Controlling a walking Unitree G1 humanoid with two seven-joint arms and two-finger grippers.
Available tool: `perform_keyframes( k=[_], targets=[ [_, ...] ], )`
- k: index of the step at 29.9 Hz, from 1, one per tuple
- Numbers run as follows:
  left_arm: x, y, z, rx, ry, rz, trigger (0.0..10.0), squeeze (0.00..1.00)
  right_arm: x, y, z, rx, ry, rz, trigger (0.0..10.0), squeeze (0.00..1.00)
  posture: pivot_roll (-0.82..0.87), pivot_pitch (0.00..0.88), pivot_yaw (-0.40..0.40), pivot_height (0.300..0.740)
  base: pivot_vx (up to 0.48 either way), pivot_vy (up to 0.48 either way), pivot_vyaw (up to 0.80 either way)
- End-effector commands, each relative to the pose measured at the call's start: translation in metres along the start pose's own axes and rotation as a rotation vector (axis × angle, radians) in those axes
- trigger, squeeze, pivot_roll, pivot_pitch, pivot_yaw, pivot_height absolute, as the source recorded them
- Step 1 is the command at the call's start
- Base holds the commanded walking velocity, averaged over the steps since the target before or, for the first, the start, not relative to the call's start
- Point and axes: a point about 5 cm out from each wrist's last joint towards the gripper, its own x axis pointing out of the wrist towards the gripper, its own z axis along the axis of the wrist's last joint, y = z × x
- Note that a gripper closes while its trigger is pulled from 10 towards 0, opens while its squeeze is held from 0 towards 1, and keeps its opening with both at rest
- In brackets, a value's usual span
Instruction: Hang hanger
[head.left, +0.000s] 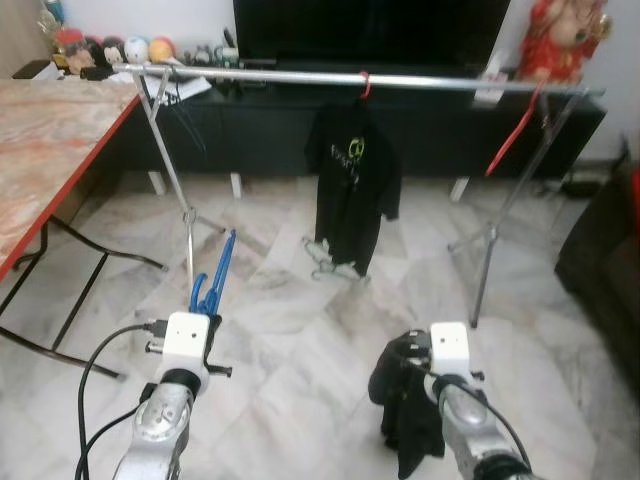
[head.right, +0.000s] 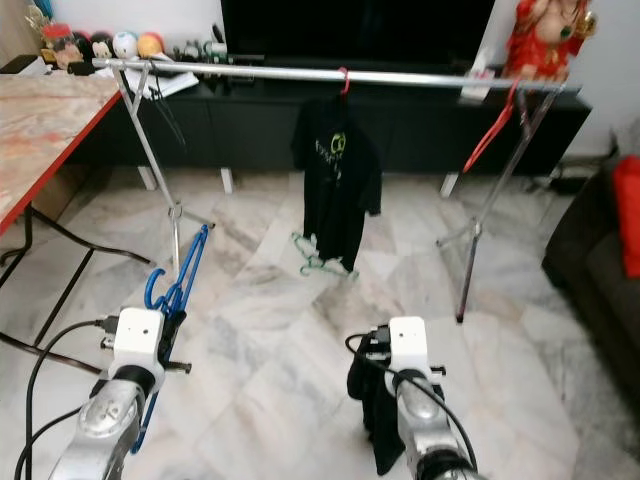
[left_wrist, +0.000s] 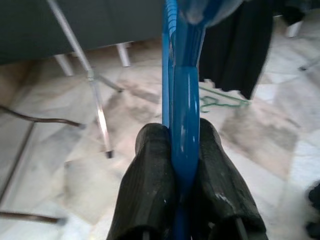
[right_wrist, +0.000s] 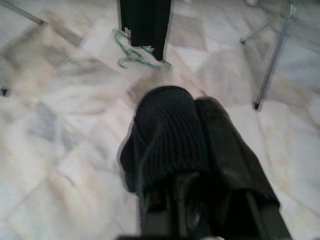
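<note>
The left gripper (left_wrist: 185, 150) pinched a blue hanger (head.left: 212, 275); the right gripper (right_wrist: 192, 130), half-hidden, pinched dark cloth (head.left: 405, 415).

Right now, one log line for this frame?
left tool: shut on blue hanger | right tool: shut on black garment | rail: black shirt hung | floor: green hanger
</note>
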Motion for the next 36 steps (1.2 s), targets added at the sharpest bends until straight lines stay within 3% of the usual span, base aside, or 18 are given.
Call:
perform_keyframes(
  k=[1, 12, 27, 36],
  targets=[
    [0.000, 0.004, 0.002, 0.001, -0.006, 0.007, 10.0, 0.00, 0.003, 0.001, 0.009, 0.009, -0.030, -0.001, 10.0, 0.00, -0.03, 0.038, -0.034, 0.740, 0.000, 0.334, 0.00],
    [-0.001, -0.003, 0.000, 0.000, 0.010, -0.068, 10.0, 0.00, 0.009, 0.001, 0.026, -0.005, -0.075, 0.006, 10.0, 0.00, -0.03, 0.051, -0.032, 0.740, 0.000, 0.000, 0.00],
    [-0.002, -0.002, 0.002, 0.005, -0.003, -0.066, 10.0, 0.00, 0.007, 0.002, 0.021, 0.002, -0.059, 0.000, 10.0, 0.00, -0.02, 0.061, -0.030, 0.740, 0.000, 0.000, 0.00],
    [-0.003, -0.004, 0.002, 0.004, -0.008, -0.071, 10.0, 0.00, 0.008, 0.000, 0.022, 0.003, -0.059, -0.002, 10.0, 0.00, -0.02, 0.063, -0.032, 0.740, -0.256, 0.000, 0.00]
  ],
)
